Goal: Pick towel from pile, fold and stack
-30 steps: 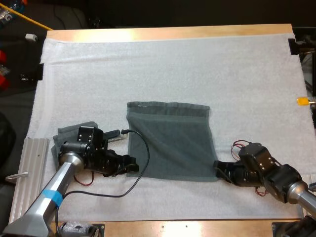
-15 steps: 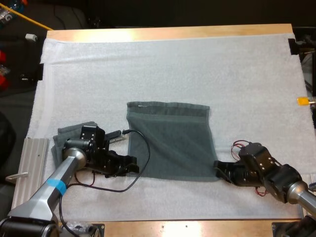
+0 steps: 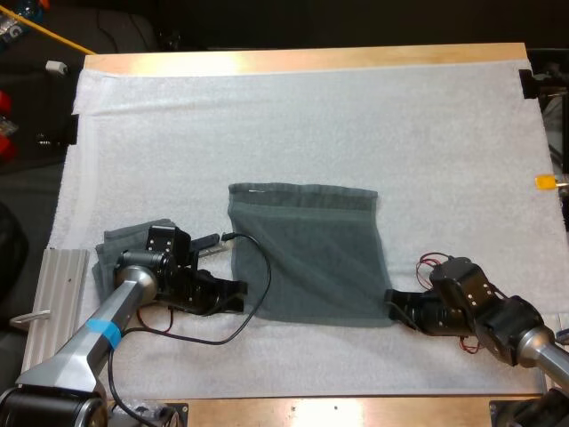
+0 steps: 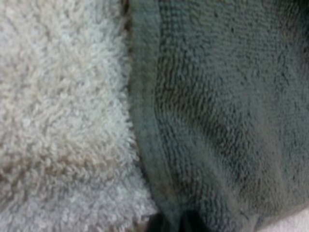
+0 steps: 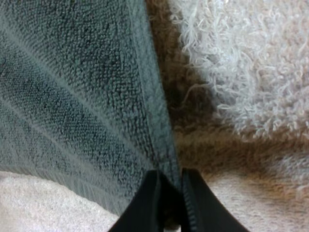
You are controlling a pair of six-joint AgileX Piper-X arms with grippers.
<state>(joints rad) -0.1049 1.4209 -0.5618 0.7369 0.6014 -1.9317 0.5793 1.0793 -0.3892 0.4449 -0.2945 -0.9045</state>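
The towel (image 3: 302,258) is lying flat in the middle of the mat (image 3: 356,124), stretching away from both grippers toward the far side. Your right gripper (image 3: 392,303) is pinching its near right corner. Your left gripper (image 3: 236,296) is sitting at the near left corner; I cannot tell if it is gripping. Next, the near edge is probably going forward. Since a second ago your left arm (image 3: 107,320) is moving slightly down; the towel is staying put.
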